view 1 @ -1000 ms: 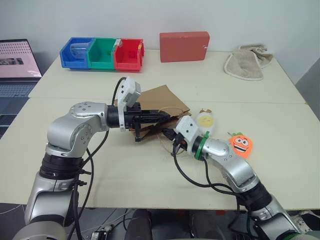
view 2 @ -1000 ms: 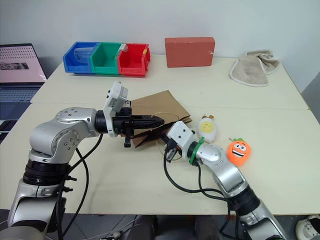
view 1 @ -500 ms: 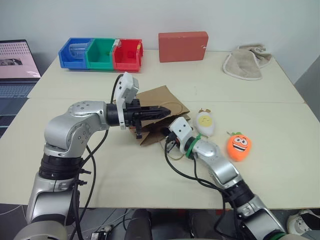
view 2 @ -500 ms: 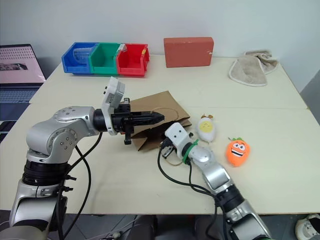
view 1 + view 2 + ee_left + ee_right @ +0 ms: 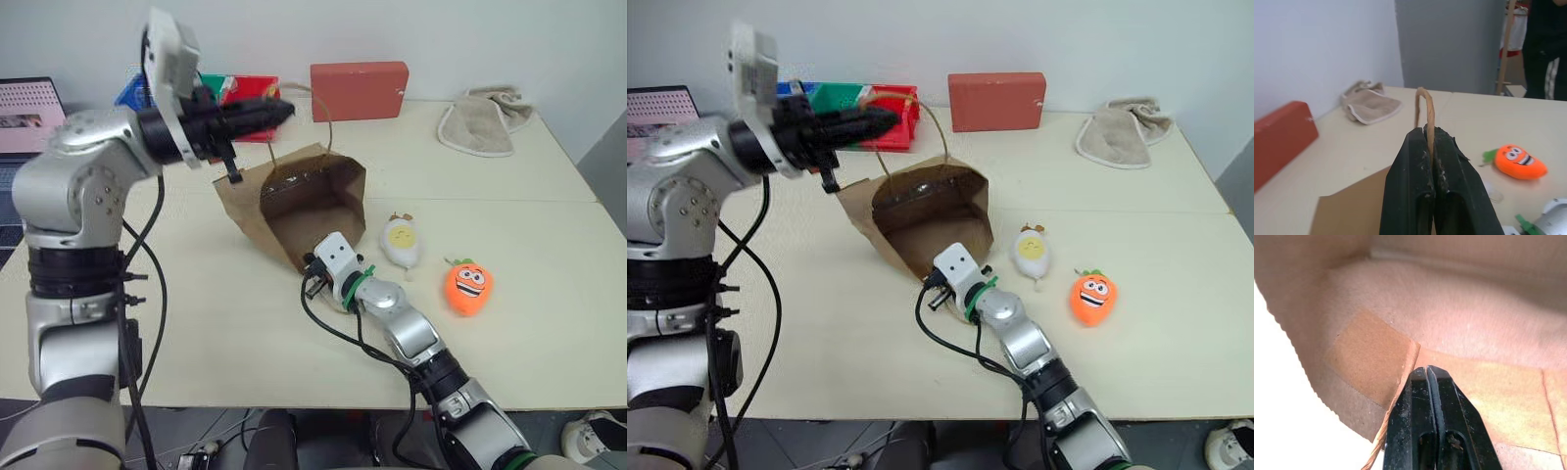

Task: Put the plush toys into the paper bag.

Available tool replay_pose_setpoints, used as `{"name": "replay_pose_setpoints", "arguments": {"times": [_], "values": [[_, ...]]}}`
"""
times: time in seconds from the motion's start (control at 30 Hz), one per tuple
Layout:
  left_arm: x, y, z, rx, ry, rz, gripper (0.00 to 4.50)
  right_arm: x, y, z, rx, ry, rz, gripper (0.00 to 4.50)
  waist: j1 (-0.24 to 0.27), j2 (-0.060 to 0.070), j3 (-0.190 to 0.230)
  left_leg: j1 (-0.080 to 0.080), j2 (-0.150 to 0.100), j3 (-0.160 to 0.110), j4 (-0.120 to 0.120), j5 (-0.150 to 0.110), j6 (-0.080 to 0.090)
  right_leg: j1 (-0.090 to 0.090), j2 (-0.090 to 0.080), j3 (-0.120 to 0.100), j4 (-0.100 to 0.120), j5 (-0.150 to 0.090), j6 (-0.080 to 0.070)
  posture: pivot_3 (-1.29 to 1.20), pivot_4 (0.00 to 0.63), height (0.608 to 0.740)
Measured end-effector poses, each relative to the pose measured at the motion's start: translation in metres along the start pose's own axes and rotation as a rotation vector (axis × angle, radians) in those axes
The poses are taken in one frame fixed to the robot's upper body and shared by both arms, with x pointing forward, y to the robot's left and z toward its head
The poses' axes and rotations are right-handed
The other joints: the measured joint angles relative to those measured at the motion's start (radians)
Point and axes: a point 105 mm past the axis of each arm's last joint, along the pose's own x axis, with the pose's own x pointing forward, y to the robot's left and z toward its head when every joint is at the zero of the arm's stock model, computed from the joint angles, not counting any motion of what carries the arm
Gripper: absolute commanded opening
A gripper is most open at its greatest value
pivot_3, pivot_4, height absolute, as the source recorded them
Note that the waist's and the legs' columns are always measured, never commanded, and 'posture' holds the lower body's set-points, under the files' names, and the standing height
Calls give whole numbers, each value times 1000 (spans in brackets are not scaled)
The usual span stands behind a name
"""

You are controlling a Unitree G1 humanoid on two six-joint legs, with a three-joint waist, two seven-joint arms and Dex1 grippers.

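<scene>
The brown paper bag (image 5: 299, 201) lies tilted on the table with its mouth open toward me. My left gripper (image 5: 279, 108) is raised above it, shut on the upper loop handle (image 5: 1424, 110), and holds that side of the mouth up. At the bag's lower rim my right gripper (image 5: 1426, 372) is shut beside the lower handle, just inside the mouth. The white egg-shaped plush toy (image 5: 401, 241) and the orange grinning one (image 5: 468, 285) lie on the table to the right of the bag, clear of both grippers.
A red box (image 5: 360, 90) and coloured bins (image 5: 250, 103) stand along the table's far edge. A beige cloth (image 5: 483, 122) lies at the far right, and a laptop (image 5: 29, 117) sits at the far left. A person (image 5: 1547, 44) stands beyond the table.
My left gripper has risen with the handle, pulling the flat bag up so its mouth gapes open. My right gripper has moved left and down to the bag's lower rim.
</scene>
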Motion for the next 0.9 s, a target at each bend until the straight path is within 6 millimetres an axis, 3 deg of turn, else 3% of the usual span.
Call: {"name": "replay_pose_setpoints", "arguments": {"times": [0.23, 0.43, 0.7, 0.8, 0.9], "values": [[9, 6, 3, 3, -54, 34, 0, 1, 1, 2, 7, -7, -4, 30, -4, 0, 0, 0, 0, 0, -1, 0, 0, -1, 0, 0, 0, 0, 0, 0, 150, 740], [8, -5, -25, -22, 7, -4, 0, -1, -6, 5, 38, -8, -23, 30, -10, 0, 0, -1, 0, 0, -1, 0, 0, -1, 0, 0, 0, 0, 0, 0, 150, 740], [9, -30, -39, -8, 46, -98, 0, -23, -1, 63, 74, -172, 80, 30, -13, 0, 0, -1, 0, 0, -1, 0, 0, -2, 0, 0, 1, 0, 0, 0, 150, 740], [8, -34, -47, -18, 65, -110, 0, -42, 2, 76, 30, -169, 159, 595, -11, 0, 0, -1, 0, 0, -1, 0, 0, -2, 0, 0, 0, 0, 0, 0, 150, 740], [9, -38, -55, -24, 77, -122, 0, -63, -5, 93, -75, -175, 190, 1662, -11, 0, 0, -1, 0, 0, -1, 0, 0, -2, 0, 1, 0, 0, 0, 0, 150, 740]]}}
